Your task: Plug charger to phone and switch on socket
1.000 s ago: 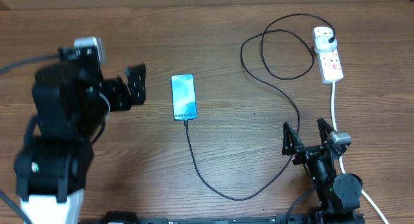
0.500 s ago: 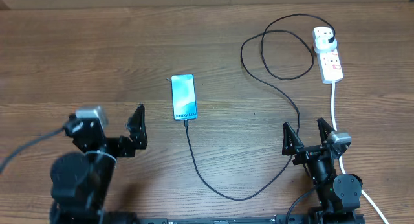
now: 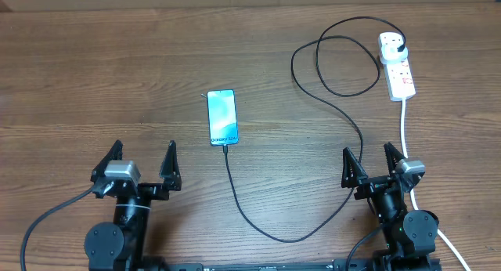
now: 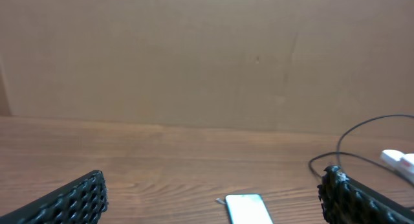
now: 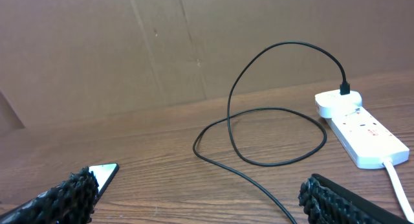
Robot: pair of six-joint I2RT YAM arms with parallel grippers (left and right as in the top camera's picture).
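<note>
The phone (image 3: 222, 117) lies flat mid-table, light-blue screen up, with the black charger cable (image 3: 258, 224) plugged into its near end. The cable loops right and back to a black plug in the white socket strip (image 3: 398, 66) at the far right. My left gripper (image 3: 142, 166) is open and empty at the near left, short of the phone (image 4: 249, 208). My right gripper (image 3: 374, 165) is open and empty at the near right; its wrist view shows the cable (image 5: 259, 114), the socket (image 5: 362, 128) and the phone's corner (image 5: 103, 173).
The socket's thick white cord (image 3: 405, 130) runs toward the near edge beside my right arm. A brown cardboard wall (image 4: 207, 56) stands along the far side of the wooden table (image 3: 94, 83).
My left arm has pulled back from beside the phone to the near left edge and now points its open gripper forward. The right arm, phone, cable and socket have not moved.
</note>
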